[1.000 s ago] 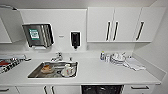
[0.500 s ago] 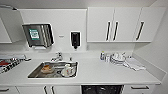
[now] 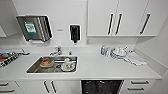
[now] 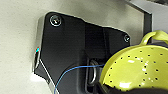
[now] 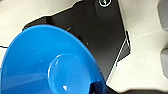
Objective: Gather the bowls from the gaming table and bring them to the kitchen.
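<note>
Bowls at the kitchen sink, head view shifted since a moment ago.
Yellow-green perforated bowl fills the left wrist view, blue bowl the right; whether either claw pinches them cannot be told. White worktop carries a steel sink near its left end, under white cabinets.

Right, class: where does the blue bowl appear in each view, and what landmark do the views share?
Head view: cannot make it out; the steel sink holds blurred dishes.
Left wrist view: a yellow-green perforated bowl shows here.
Right wrist view: the blue bowl shows large, before the robot's dark plate.
Shared landmark: a pale surface lies behind both wrist plates.
</note>
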